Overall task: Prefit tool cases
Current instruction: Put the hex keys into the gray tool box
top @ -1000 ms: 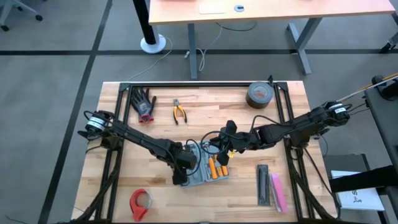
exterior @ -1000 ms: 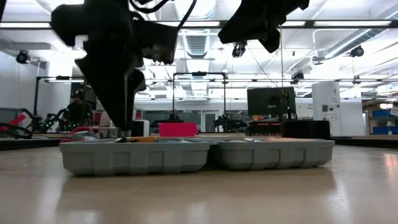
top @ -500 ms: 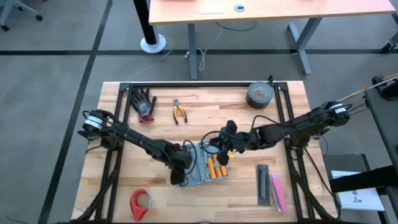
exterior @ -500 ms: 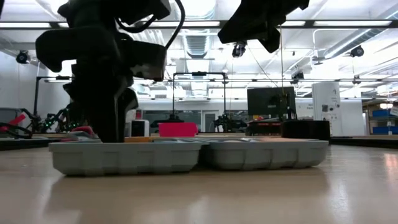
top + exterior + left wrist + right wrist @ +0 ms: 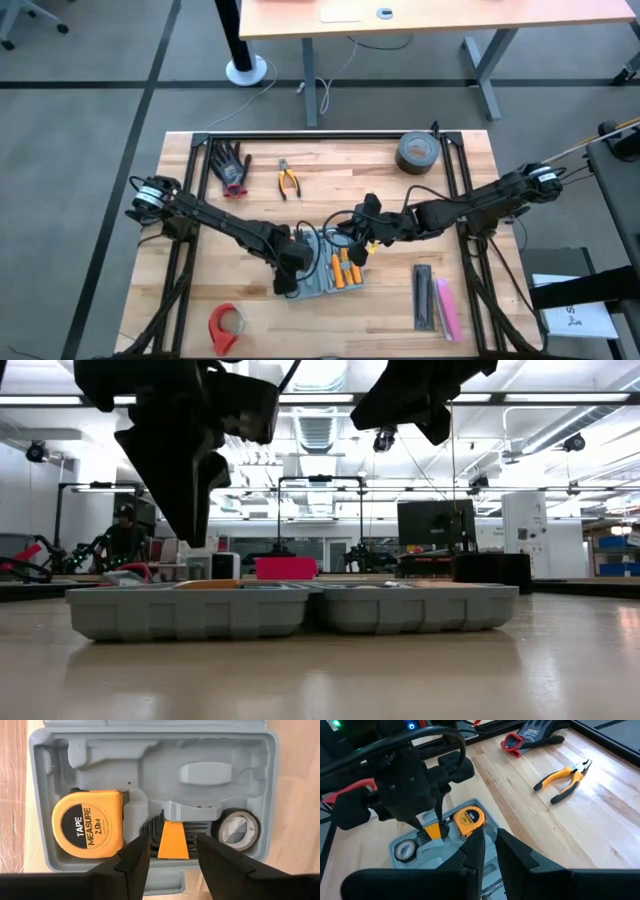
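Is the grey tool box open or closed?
Open. The tool case lies flat, so you can see the tape measure and hex key set inside. The left claw hovers above it.

Both arms are showing as dark, near-black jointed links with black cables looping along them. The left arm (image 5: 215,228) is carrying a pale silver cylinder at its base, at nine o'clock on the surface. The right arm (image 5: 470,207) is ending in a pale fitting at three o'clock. The left claw (image 5: 172,851) is showing smooth, tapering black fingers.
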Motion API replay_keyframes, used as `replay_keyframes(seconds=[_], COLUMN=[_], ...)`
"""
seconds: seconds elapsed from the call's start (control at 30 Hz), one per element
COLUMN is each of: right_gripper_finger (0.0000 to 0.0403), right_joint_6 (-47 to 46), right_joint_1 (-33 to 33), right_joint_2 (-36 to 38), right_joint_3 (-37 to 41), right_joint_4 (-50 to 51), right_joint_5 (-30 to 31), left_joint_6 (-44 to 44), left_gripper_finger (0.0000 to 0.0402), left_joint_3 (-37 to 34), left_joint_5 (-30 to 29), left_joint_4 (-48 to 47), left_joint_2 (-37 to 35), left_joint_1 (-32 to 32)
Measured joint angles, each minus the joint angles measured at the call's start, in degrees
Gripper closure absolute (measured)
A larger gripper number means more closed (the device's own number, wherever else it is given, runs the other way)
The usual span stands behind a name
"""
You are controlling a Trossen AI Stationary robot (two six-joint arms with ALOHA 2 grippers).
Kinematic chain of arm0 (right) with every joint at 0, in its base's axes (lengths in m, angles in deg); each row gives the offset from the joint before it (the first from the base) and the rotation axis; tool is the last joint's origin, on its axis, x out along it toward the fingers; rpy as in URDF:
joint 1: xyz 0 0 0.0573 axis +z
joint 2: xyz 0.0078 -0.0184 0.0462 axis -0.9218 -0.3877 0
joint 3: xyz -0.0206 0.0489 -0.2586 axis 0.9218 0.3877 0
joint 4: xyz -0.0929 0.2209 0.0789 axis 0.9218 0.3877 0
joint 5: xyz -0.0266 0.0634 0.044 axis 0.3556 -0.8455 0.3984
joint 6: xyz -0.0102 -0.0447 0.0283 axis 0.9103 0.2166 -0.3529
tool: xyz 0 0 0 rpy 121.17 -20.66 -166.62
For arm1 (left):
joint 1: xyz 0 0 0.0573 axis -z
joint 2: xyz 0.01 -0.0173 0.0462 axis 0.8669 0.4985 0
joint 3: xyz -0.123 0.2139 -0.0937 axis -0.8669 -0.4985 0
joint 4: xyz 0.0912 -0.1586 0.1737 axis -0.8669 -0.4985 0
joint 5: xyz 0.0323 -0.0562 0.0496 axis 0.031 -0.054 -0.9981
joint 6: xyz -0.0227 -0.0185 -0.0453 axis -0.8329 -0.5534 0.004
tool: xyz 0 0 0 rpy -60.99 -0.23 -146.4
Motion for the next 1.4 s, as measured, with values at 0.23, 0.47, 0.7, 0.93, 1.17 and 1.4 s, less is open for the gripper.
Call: replay_keyframes(seconds=[0.23, 0.47, 0.7, 0.93, 1.17, 1.4], right_gripper_finger=[0.0371, 0.0371, 0.0371, 0.0371, 0.0371, 0.0371], right_joint_6=[0.00, -0.04, -0.17, -0.12, -0.04, 1.51], right_joint_1=[0.00, 0.00, 0.00, 0.00, 0.00, -0.01], right_joint_2=[0.00, 0.02, 0.02, 0.02, 0.02, 2.31], right_joint_3=[0.00, 0.00, -0.02, -0.02, -0.02, -0.02], right_joint_4=[0.00, -0.18, -0.69, -0.82, -0.83, -0.49], right_joint_5=[-0.03, -0.04, -0.03, -0.04, -0.04, -0.02], left_joint_6=[-0.77, -2.79, -2.79, -2.52, -2.84, -2.70], left_gripper_finger=[0.0240, 0.0252, 0.0259, 0.0258, 0.0269, 0.0276], left_joint_3=[-4.33, -12.50, -11.11, -6.28, -0.79, 0.23], left_joint_5=[-0.07, 3.24, 2.04, 2.02, 2.51, 2.80], left_joint_4=[2.62, 15.14, 11.56, 6.17, -0.57, -2.08], left_joint_2=[0.48, 2.57, -0.55, -1.25, -1.46, -1.30], left_joint_1=[0.55, 1.49, 1.29, 1.39, 1.53, 1.95])
